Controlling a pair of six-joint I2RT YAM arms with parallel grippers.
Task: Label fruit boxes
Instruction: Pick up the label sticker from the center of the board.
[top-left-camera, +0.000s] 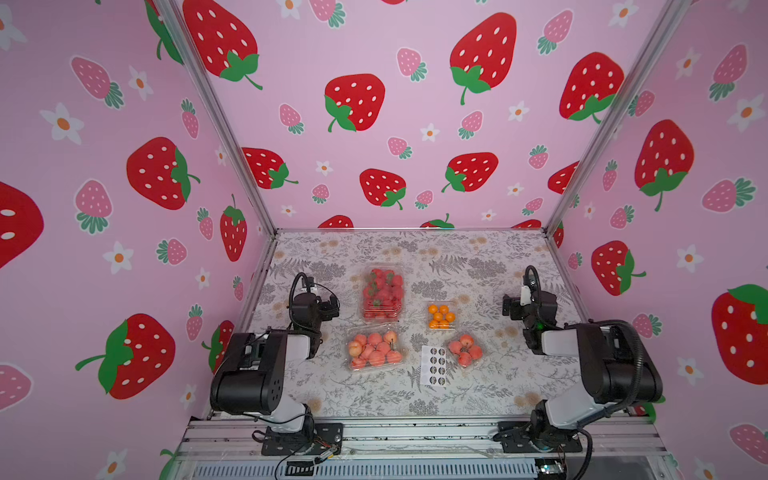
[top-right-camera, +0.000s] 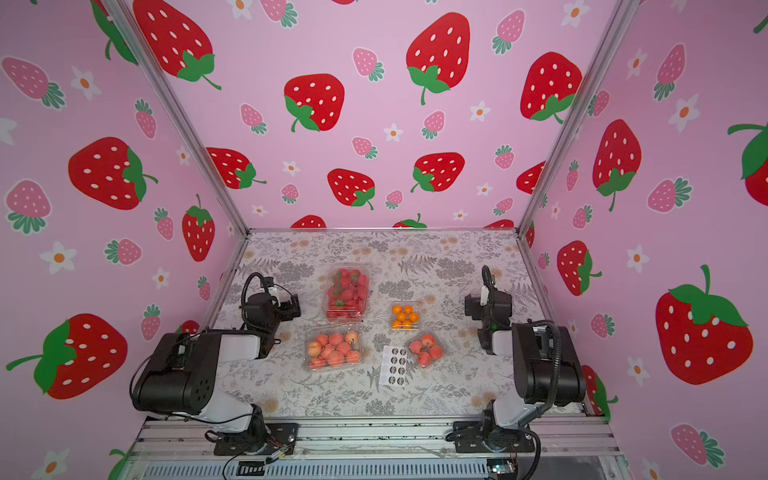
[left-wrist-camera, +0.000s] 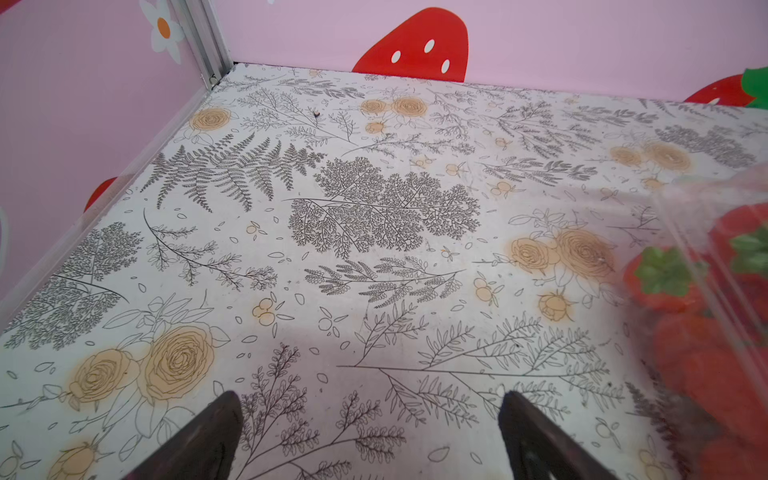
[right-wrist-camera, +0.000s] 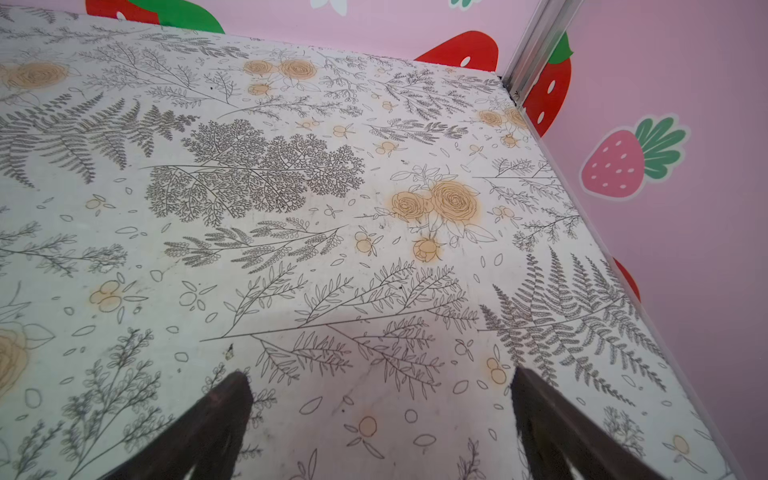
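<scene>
Four clear fruit boxes sit mid-table in both top views: a large one of strawberries (top-left-camera: 382, 293) (top-right-camera: 347, 293), a large one of peach-pink fruit (top-left-camera: 375, 349) (top-right-camera: 334, 349), a small one of oranges (top-left-camera: 441, 316) (top-right-camera: 404, 316) and a small one of peach-pink fruit (top-left-camera: 465, 350) (top-right-camera: 426, 350). My left gripper (top-left-camera: 330, 305) (left-wrist-camera: 370, 401) hangs open and empty left of the strawberry box (left-wrist-camera: 706, 291), apart from it. Over bare table to the right of the boxes, my right gripper (top-left-camera: 510, 307) (right-wrist-camera: 382, 376) is open too, with nothing between its fingers.
A white sheet of round dark stickers (top-left-camera: 435, 365) (top-right-camera: 395, 365) lies flat between the two peach boxes, toward the front. Pink strawberry-print walls (top-left-camera: 124, 208) close in the table on three sides. Both arm bases stand on the metal rail (top-left-camera: 415, 432) at the front.
</scene>
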